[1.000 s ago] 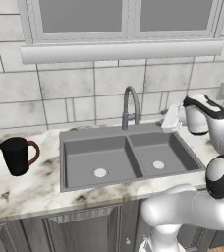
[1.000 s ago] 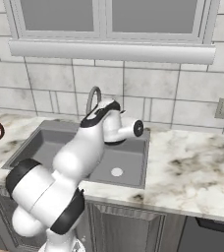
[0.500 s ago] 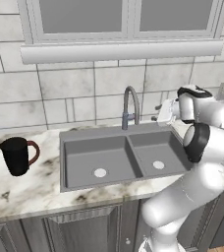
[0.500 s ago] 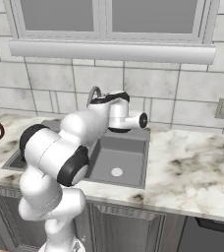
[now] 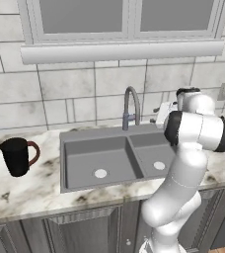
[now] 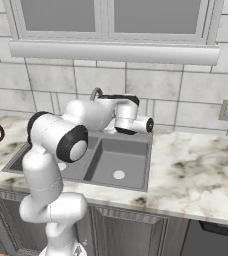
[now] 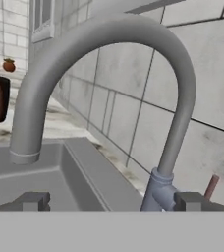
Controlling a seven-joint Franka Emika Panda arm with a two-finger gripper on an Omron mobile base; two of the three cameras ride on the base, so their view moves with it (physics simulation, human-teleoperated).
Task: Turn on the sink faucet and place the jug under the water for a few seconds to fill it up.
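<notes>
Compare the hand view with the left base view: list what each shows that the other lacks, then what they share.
Hand view alone: a small reddish lever at the faucet's base, seen close. Left base view alone: both sink basins with their pale drains, the cabinet doors. Shared: the sink faucet, dry with no stream visible, and the jug standing on the counter beside the sink.

The white arm rises from the 5 o'clock corner of the left base view, folds at a dark-jointed elbow and reaches back toward 1 o'clock, its hand turned sideways. In the right base view it climbs from 7 o'clock, bends at the elbow and stretches level toward 3 o'clock. In the hand view the gripper has its two dark fingertips standing wide apart, holding nothing.
</notes>
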